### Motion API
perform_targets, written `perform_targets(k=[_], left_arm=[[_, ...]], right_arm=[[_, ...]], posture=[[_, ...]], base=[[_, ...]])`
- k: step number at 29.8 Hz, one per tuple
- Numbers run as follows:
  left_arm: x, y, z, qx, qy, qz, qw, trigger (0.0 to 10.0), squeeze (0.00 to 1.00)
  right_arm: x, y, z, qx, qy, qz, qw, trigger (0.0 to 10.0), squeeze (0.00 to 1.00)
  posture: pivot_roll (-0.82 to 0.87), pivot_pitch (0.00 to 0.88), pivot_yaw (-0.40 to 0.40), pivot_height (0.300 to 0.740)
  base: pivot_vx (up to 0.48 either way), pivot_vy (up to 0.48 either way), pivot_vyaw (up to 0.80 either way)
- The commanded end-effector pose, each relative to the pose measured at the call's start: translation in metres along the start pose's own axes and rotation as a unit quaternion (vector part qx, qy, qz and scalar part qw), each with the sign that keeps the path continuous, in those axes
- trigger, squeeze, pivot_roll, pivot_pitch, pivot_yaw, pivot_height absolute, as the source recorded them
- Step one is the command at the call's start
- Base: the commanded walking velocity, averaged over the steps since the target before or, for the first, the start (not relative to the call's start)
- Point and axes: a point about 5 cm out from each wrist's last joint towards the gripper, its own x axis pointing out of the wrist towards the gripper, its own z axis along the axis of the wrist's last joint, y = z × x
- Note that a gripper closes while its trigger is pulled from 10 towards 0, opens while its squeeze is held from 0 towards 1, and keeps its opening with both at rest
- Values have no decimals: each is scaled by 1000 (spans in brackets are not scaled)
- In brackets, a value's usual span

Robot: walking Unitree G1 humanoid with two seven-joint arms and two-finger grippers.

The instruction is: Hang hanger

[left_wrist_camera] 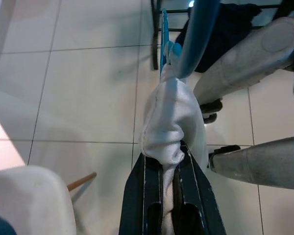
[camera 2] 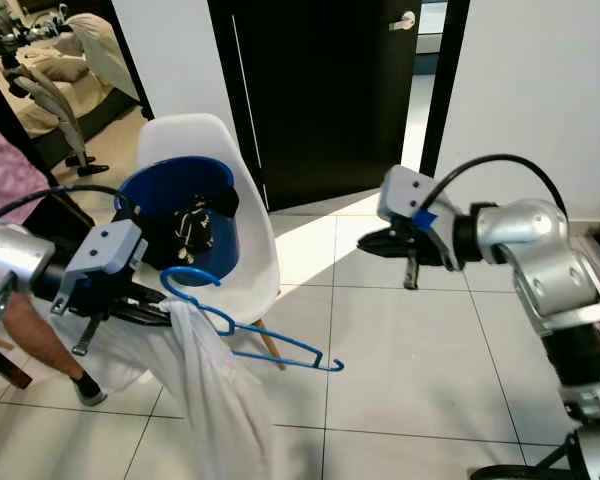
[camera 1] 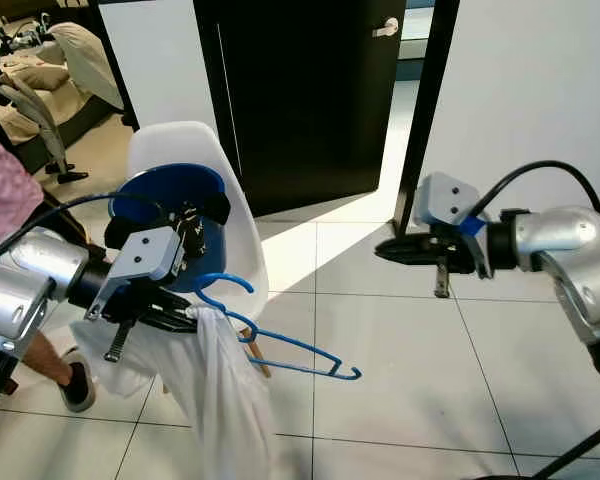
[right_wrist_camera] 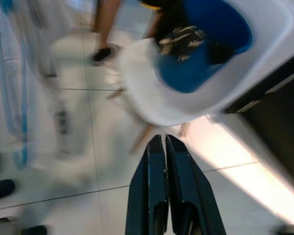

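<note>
Up close, left end effector (left_wrist_camera: 167, 159) pinches white cloth (left_wrist_camera: 172, 117) beneath blue hanger (camera 1: 280, 345).

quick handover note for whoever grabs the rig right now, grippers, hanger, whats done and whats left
Left gripper: shut on the white garment, which hangs on the blue hanger; both are held in the air in front of the white chair.
Right gripper: shut, holding nothing, raised over the tiled floor near the dark door.
Blue basket with dark clothes sits on the chair. A person stands at the robot's left.
Done: garment and hanger lifted.
Left: hang the hanger; no rail is in sight yet.
</note>
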Motion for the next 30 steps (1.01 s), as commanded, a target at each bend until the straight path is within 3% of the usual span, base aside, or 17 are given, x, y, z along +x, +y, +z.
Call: perform_targets(k=[1,5,6,9,10,11,12,14,15,16,17,18,20,21,26,27,30], left_arm=[[-10,6,3,11,3,19,1000,980,0],[-18,10,8,22,4,25,999,1137,0],[-24,13,13,35,3,34,999,1373,0],[-30,19,19,53,-2,49,997,1882,0],[-36,25,26,69,-13,67,995,4431,0],[-39,28,31,79,-20,78,994,4431,0],[-42,33,37,90,-31,93,991,10000,0],[-44,36,41,96,-38,102,989,10000,0],[-46,40,47,102,-51,105,988,10000,0],[-46,40,47,102,-51,105,988,10000,0],[-47,44,55,109,-68,107,986,10000,0],[-47,44,55,109,-68,107,986,10000,0],[-46,51,70,122,-106,112,981,10000,0],[-45,54,76,125,-119,115,978,10000,0],[-42,58,83,127,-133,122,976,10000,0],[-40,60,84,124,-139,125,975,10000,0],[-36,61,83,120,-141,127,974,10000,0]], right_arm=[[-12,9,0,12,-4,35,999,10000,0],[-29,3,-12,36,18,10,999,10000,0],[-41,-3,-19,57,24,-19,998,10000,1000],[-50,-4,-26,80,26,-33,996,10000,1000],[-54,4,-33,104,27,-18,994,10000,1000],[-54,11,-37,118,28,0,993,10000,1000],[-48,26,-41,132,33,38,990,10000,1000],[-44,36,-44,141,36,63,987,10000,1000],[-33,54,-44,147,37,107,983,10000,1000],[-33,54,-44,147,37,107,983,10000,1000],[-18,72,-40,150,26,145,978,10000,1000],[-18,72,-40,150,26,145,978,10000,1000],[11,88,-26,145,-26,161,976,10000,1000],[21,88,-20,136,-49,151,978,10000,1000],[38,76,-10,136,-88,93,982,10000,1000],[45,69,-5,153,-112,70,979,10000,0],[49,65,-2,168,-130,61,975,10000,0]], posture=[[-79,0,48,740],[-81,0,51,740],[-83,0,53,740],[-83,0,52,740],[-84,0,51,740],[-89,0,53,740],[-94,0,52,740],[-94,0,52,740],[-95,0,58,740],[-95,0,58,740],[-93,0,61,740],[-93,0,61,740],[-90,0,64,740],[-90,0,64,740],[-90,0,64,740],[-93,0,62,740],[-94,0,59,740]], base=[[0,0,0],[0,0,0],[0,0,0],[0,0,0],[0,0,0],[0,0,0],[0,0,0],[0,0,0],[0,0,0],[0,0,0],[0,0,0],[0,0,0],[0,0,0],[0,0,0],[0,0,0],[0,0,0],[0,0,0]])
